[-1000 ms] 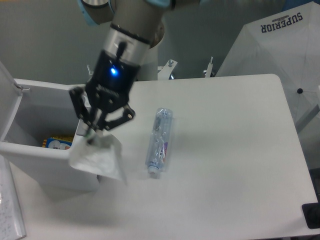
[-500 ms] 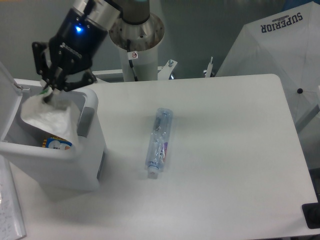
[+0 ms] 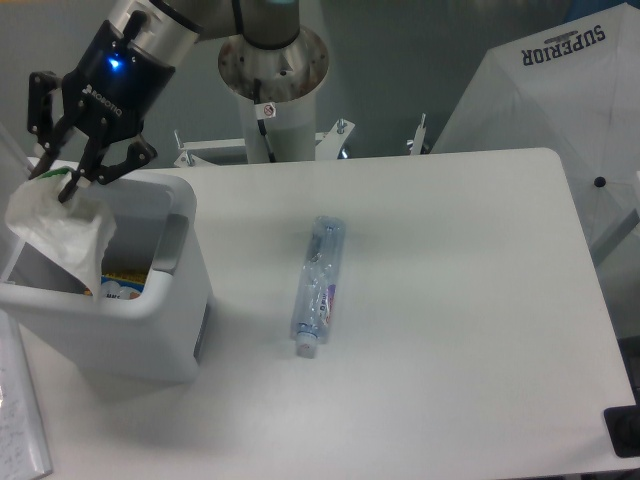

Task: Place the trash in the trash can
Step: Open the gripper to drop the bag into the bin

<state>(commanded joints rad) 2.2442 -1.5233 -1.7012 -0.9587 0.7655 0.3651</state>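
My gripper point(image 3: 57, 183) hangs over the left side of the open trash can point(image 3: 178, 262), a pale boxy bin at the table's left edge. It is shut on one piece of trash, a crumpled white wrapper point(image 3: 62, 230), which dangles from the fingertips above the bin's opening and partly over its left rim. The other piece of trash, a crushed clear bottle point(image 3: 320, 286) with a blue-purple label, lies flat on the white table point(image 3: 450, 300) to the right of the bin, far from the gripper.
A yellow and blue item point(image 3: 124, 286) lies inside the bin. The robot's base column point(image 3: 272, 70) stands behind the table. A white umbrella point(image 3: 560, 90) leans at the right. Paper point(image 3: 20, 420) lies at the bottom left and a black object point(image 3: 622, 430) at the bottom right corner.
The gripper has carried the wrapper back and to the left, from beside the bin's front wall to above its opening. The bottle has not moved.
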